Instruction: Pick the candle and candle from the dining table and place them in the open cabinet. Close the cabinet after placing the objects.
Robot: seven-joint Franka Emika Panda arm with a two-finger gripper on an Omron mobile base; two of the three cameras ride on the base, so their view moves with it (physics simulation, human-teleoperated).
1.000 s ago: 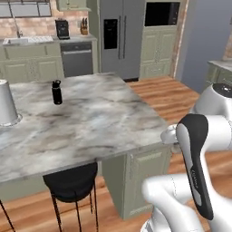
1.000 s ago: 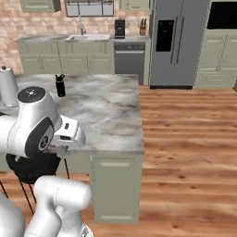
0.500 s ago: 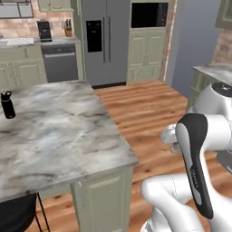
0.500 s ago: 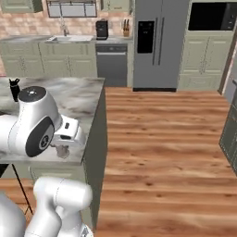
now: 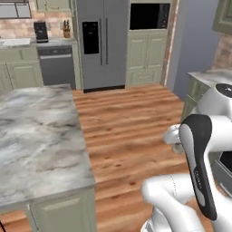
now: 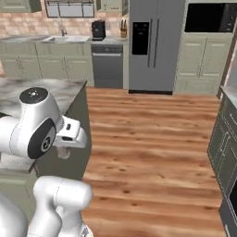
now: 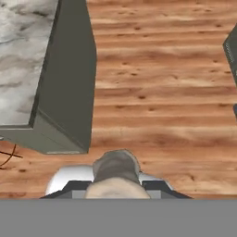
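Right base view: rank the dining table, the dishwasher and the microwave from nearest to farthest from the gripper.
From the gripper:
1. dining table: right beside it, its marble corner and green side just behind the hand.
2. dishwasher: across the wood floor, under the back counter, slightly right.
3. microwave: back wall too, but far right and high up.

No text, label, brand, number or sign can be read anywhere. The robot arm [image 5: 199, 167] at the lower right of the left base view bears small marks, too blurred to make out.
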